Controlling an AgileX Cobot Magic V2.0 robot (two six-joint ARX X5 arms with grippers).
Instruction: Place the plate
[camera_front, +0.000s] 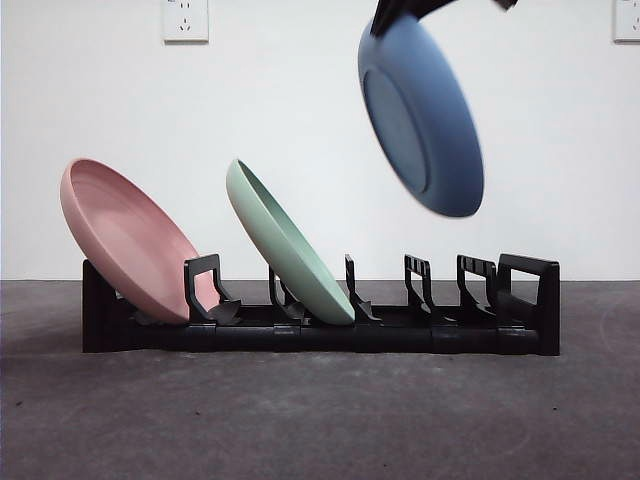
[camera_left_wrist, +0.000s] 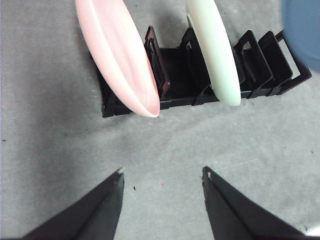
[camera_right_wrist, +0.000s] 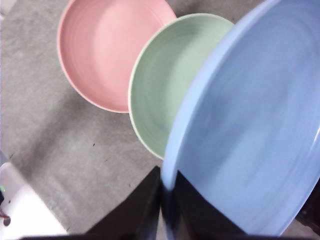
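Observation:
A blue plate hangs tilted in the air above the right half of the black dish rack. My right gripper is shut on the blue plate's rim; in the front view it enters from the top edge. A pink plate leans in the rack's leftmost slot and a green plate leans in a middle slot. My left gripper is open and empty, above the grey table in front of the rack, apart from the plates.
The rack's slots to the right of the green plate hold nothing. A white wall with two sockets stands behind. The grey table stretches in front of the rack.

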